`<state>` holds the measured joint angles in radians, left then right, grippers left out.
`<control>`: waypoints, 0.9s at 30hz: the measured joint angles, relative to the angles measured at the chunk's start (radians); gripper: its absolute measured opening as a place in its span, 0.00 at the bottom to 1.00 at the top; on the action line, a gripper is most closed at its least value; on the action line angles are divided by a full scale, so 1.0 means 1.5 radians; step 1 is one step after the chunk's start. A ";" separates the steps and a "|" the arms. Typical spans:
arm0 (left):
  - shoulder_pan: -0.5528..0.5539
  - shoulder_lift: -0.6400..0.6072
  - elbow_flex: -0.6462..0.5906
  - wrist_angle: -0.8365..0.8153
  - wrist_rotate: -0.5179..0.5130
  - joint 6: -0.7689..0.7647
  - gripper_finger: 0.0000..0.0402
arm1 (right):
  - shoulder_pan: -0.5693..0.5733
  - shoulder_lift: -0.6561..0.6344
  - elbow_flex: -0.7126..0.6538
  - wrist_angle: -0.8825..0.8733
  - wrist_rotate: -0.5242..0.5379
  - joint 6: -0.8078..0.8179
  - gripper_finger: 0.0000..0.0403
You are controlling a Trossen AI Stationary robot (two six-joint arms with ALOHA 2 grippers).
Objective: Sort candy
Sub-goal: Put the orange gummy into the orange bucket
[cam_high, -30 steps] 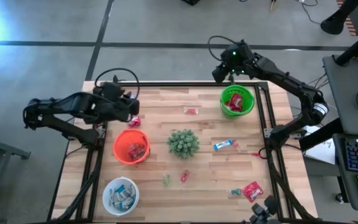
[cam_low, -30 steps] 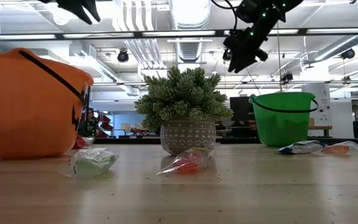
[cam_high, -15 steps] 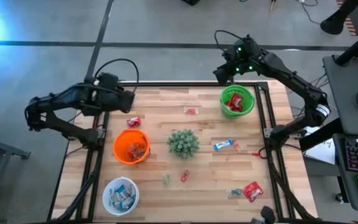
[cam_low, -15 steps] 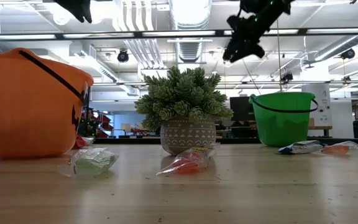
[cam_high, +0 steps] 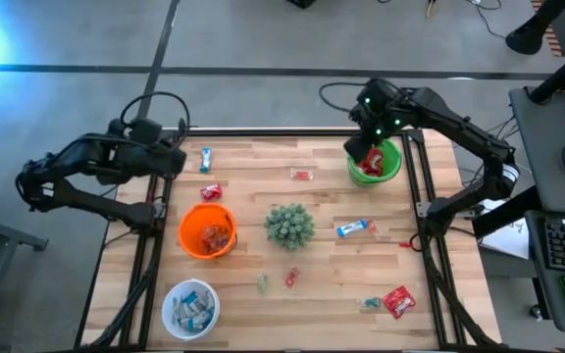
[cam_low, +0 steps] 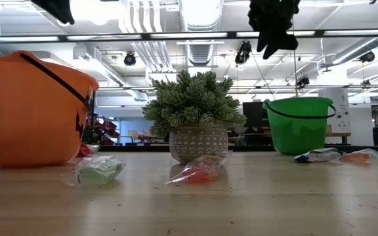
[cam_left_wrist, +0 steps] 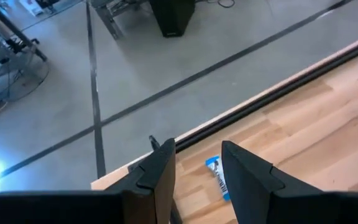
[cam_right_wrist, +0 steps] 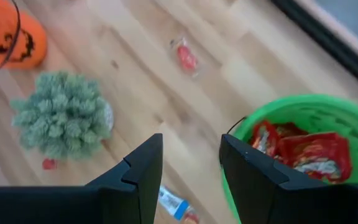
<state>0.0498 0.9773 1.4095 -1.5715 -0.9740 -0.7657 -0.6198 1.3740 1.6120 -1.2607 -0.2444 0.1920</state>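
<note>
High view: left gripper (cam_high: 177, 160) at far-left table edge, beside blue bar (cam_high: 205, 159); right gripper (cam_high: 369, 137) over green bowl (cam_high: 392, 169).

Left wrist: fingers (cam_left_wrist: 244, 168) parted, empty, bar between them; could nudge it off the edge.

Right wrist: fingers (cam_right_wrist: 143, 163) apart, empty; red packets (cam_right_wrist: 303, 149) in bowl; rim knock could tip it.

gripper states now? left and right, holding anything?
Left gripper: open, empty, at the table's far left edge above a blue-and-white bar.
Right gripper: open, empty, by the green bucket.
</note>
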 joint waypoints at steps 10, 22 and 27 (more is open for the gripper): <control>0.000 -0.071 -0.070 0.003 0.015 0.018 0.28 | 0.073 0.005 -0.013 0.000 0.000 0.104 0.38; 0.000 -0.104 -0.078 0.039 0.015 0.054 0.28 | 0.201 0.027 -0.043 -0.073 0.006 0.180 0.47; 0.000 -0.108 -0.078 0.048 0.040 0.086 0.28 | 0.262 0.027 -0.107 -0.078 0.009 0.210 0.48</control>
<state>0.0498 0.8156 1.2930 -1.4990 -0.9144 -0.6364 -0.2270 1.4140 1.4514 -1.3777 -0.2309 0.5073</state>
